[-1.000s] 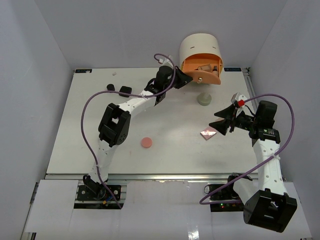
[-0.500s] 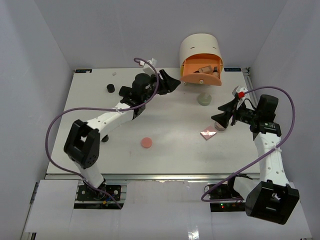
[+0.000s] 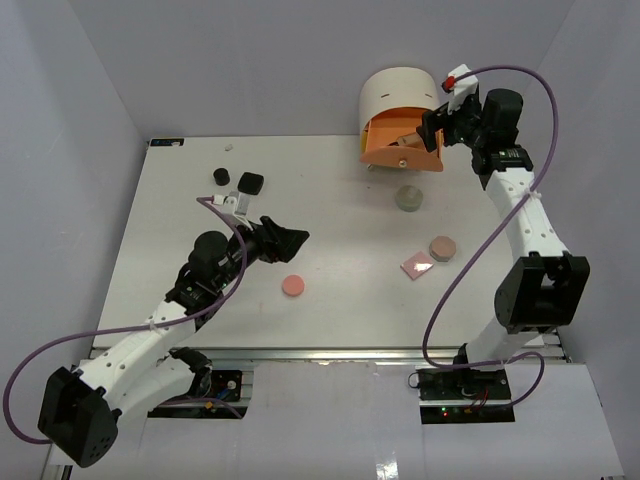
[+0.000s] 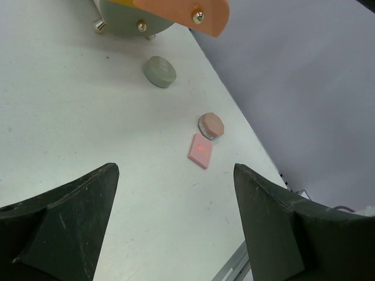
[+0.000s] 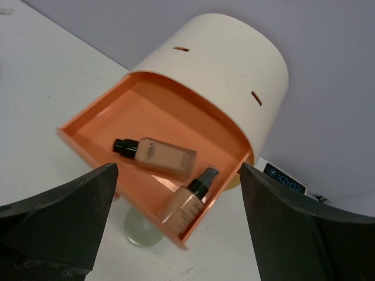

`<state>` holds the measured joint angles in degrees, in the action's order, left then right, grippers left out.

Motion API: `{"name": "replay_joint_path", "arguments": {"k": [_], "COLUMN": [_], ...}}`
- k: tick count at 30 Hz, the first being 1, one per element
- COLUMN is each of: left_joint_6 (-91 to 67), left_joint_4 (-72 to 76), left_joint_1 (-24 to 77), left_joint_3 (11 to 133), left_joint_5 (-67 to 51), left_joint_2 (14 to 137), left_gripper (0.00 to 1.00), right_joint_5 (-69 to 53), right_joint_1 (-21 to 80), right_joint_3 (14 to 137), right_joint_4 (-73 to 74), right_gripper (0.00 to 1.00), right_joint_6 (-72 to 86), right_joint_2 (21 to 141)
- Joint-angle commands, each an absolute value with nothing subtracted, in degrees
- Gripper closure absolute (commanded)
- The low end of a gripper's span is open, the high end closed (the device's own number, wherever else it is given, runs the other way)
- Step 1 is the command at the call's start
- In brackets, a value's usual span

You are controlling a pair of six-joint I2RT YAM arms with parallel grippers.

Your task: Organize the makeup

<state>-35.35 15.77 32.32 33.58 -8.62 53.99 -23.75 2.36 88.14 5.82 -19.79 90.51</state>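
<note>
The makeup lies spread over the white table. A pink round compact (image 3: 294,285) is near my left gripper (image 3: 293,245), which hovers open and empty (image 4: 176,167). A grey-green compact (image 3: 408,198) (image 4: 159,71), a tan compact (image 3: 442,247) (image 4: 211,125) and a pink square palette (image 3: 417,265) (image 4: 200,150) lie to the right. Two black jars (image 3: 220,177) (image 3: 250,183) sit at the far left. My right gripper (image 3: 432,135) (image 5: 177,170) hangs open over the orange drawer (image 5: 105,132), where two black-capped tan bottles (image 5: 157,156) (image 5: 188,204) lie.
The big cream cylindrical box (image 3: 400,93) (image 5: 222,64) stands at the table's far edge with its orange drawer (image 3: 403,150) pulled out. Grey walls close in both sides. A metal rail runs along the near edge (image 3: 300,352).
The left arm drew back from the drawer toward the near left and opened. The right arm swung from beside the palette up to the drawer, opening and leaving the tan compact on the table.
</note>
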Motion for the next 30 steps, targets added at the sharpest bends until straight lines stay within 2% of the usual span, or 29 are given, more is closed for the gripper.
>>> {"name": "replay_joint_path", "arguments": {"k": [1, 8, 15, 21, 25, 30], "left_joint_6": [-34.51, -34.73, -35.62, -35.84, -36.25, -37.38], "left_joint_4": [12.71, 9.99, 9.87, 9.78, 10.23, 11.54], "left_joint_1": [31.9, 31.9, 31.9, 31.9, 31.9, 31.9], "left_joint_3": [31.17, 29.34, 27.54, 26.81, 26.65, 26.44], "left_joint_5": [-8.74, -8.89, -9.11, -8.96, -9.62, -10.83], "left_joint_2": [46.36, 42.61, 41.6, 41.62, 42.49, 43.6], "left_gripper": [0.09, 0.08, 0.08, 0.08, 0.08, 0.08], "right_joint_5": [-15.58, -14.01, -7.78, -4.17, -4.17, -4.05], "right_joint_1": [3.11, 4.39, 6.12, 7.29, 7.37, 7.31], "right_joint_3": [95.11, 102.01, 101.75, 104.88, 105.09, 105.52], "right_joint_4": [3.67, 3.04, -4.85, -8.97, -9.86, -9.53], "right_gripper": [0.08, 0.1, 0.12, 0.19, 0.37, 0.67], "right_joint_6": [-26.71, -37.38, -42.02, -46.45, -49.48, -53.38], "right_joint_2": [98.38, 107.43, 111.08, 116.13, 117.91, 118.88]}}
